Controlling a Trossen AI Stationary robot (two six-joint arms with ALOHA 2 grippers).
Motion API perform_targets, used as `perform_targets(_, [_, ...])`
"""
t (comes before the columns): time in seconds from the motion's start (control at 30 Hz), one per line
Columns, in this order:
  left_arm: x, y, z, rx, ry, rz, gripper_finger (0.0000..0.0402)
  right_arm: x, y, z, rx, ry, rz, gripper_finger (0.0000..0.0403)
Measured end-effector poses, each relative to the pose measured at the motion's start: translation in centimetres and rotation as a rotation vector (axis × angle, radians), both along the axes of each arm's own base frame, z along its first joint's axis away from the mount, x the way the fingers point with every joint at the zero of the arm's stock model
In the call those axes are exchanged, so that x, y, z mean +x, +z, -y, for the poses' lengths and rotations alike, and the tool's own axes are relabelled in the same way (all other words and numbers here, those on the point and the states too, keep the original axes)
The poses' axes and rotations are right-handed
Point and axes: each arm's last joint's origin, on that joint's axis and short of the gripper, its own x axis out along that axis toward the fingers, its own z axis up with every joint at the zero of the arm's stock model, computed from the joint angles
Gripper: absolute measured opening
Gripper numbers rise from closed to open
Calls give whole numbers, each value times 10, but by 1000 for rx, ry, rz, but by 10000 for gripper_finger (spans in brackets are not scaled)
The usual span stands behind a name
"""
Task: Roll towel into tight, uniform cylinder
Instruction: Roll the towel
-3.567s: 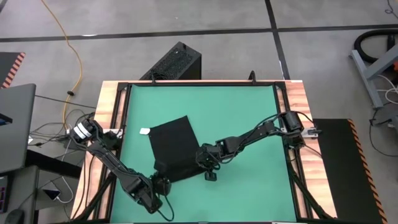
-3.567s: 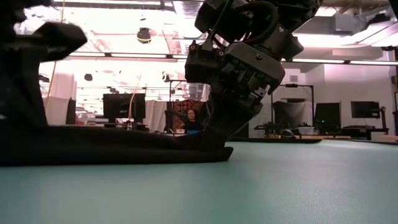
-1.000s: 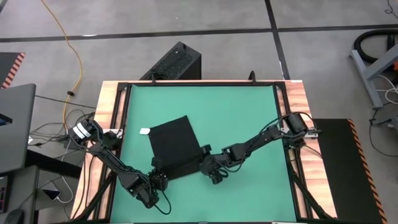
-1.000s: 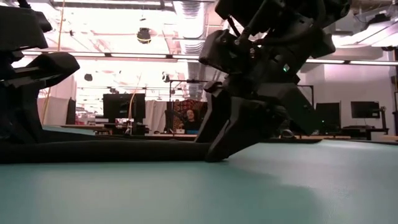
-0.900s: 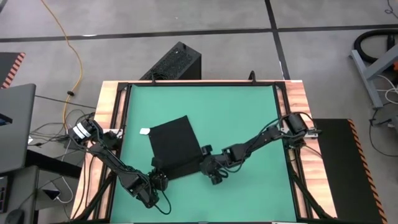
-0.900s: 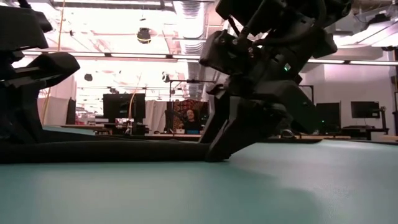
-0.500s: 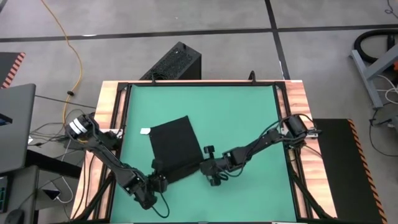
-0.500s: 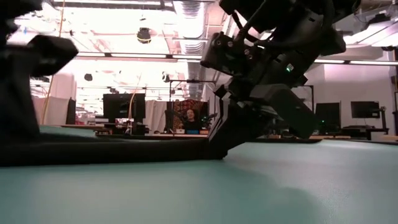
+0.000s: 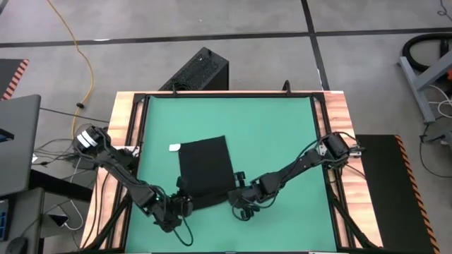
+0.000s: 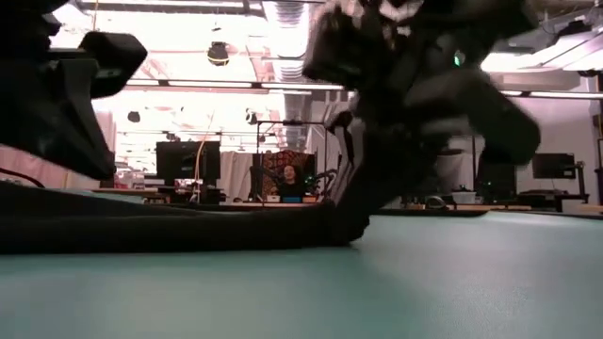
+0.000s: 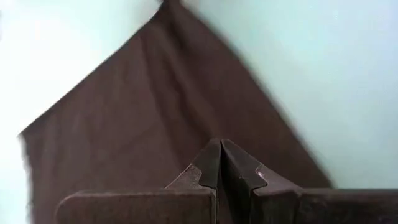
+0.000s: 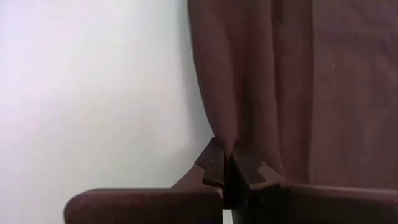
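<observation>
While both arms reach in from the two sides of the counter (image 9: 337,127), we see the towel (image 9: 205,169) lying flat on the green mat (image 9: 268,141), a little left of and below the middle of the high view. Its small white tag (image 9: 174,147) pokes out at the upper left corner.

Our left tool (image 9: 181,203) sits at the towel's lower left corner, and in its wrist view the two fingers (image 11: 208,167) are pressed together with the cloth's corner pinched between them. Our right tool (image 9: 236,196) is at the lower right corner; its fingers (image 12: 214,163) are likewise closed on the towel's edge, where the cloth bunches into a fold. In the low view the towel (image 10: 160,226) is a low dark band across the left of the frame, with the right tool (image 10: 353,226) meeting its end near the middle.

Around the mat, a wooden border frames the counter. A black ribbed box (image 9: 198,69) stands on the floor just above the counter's upper left edge, and a yellow cable (image 9: 79,49) snakes across the floor at the upper left. A laptop (image 9: 18,144) shows at the far left edge. Beyond the counter in the low view, a person (image 10: 285,181) sits among monitors (image 10: 187,160).
</observation>
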Motion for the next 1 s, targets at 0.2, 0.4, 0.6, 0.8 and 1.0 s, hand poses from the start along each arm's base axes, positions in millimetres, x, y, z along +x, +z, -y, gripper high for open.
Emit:
perform_targets(0.2, [-4, -20, -11, -43, -6, 40, 0, 10, 21, -6, 51, 25, -5, 14])
perform_targets(0.4, [-8, -27, -12, -122, -31, 42, 0, 15, 33, 1, 115, -34, -55, 14])
perform_targets(0.6, [-9, -28, -11, -159, -63, 11, 0, 24, 35, 18, 277, -127, -77, 14])
perform_targets(0.8, [-7, -29, -12, -197, -75, -16, 0, 30, 42, 33, 344, -237, -94, 14])
perform_targets(1.0, [-6, -29, -13, -264, -91, -56, 0, 29, 38, 52, 354, -368, -154, 14])
